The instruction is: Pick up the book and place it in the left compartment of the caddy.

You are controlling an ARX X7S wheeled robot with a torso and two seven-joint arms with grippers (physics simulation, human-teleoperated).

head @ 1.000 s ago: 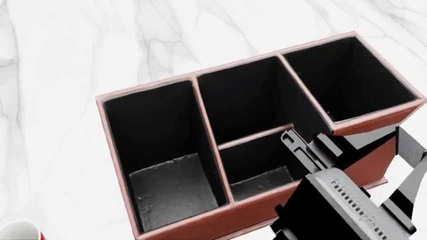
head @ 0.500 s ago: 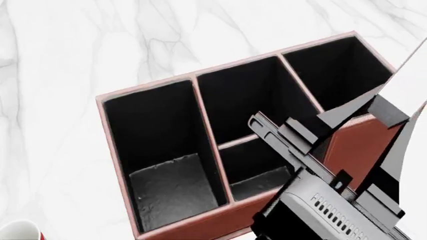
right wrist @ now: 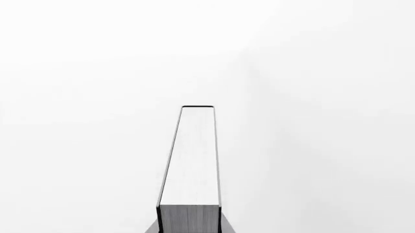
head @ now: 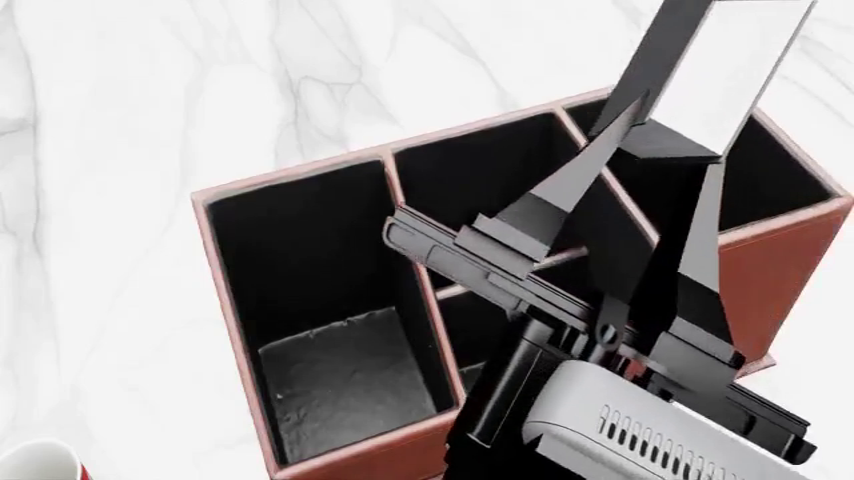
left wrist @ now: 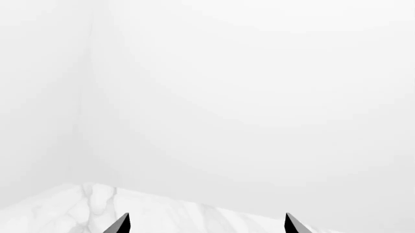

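Observation:
In the head view my right gripper (head: 663,140) is shut on the book (head: 734,70), a thick black hardcover with white page edges. It holds the book high, tilted, above the caddy's middle and right cells. The caddy (head: 794,270) is reddish-brown with black lining and pale pink rims. Its left compartment (head: 340,375) is the long cell with a grey textured floor, and it is empty. In the right wrist view the book (right wrist: 191,160) stands out between the jaws of the right gripper (right wrist: 189,227). My left gripper (left wrist: 206,225) is open and empty, with marble below it.
The caddy stands on a white marble table (head: 120,130). The rim of a red-and-white mug (head: 34,462) shows at the lower left corner of the head view. The two small middle cells (head: 487,190) and the tall end cell (head: 787,170) lie under my right arm.
My right arm has risen from the caddy's front right and swung left, lifting the book up over the caddy's middle and right cells.

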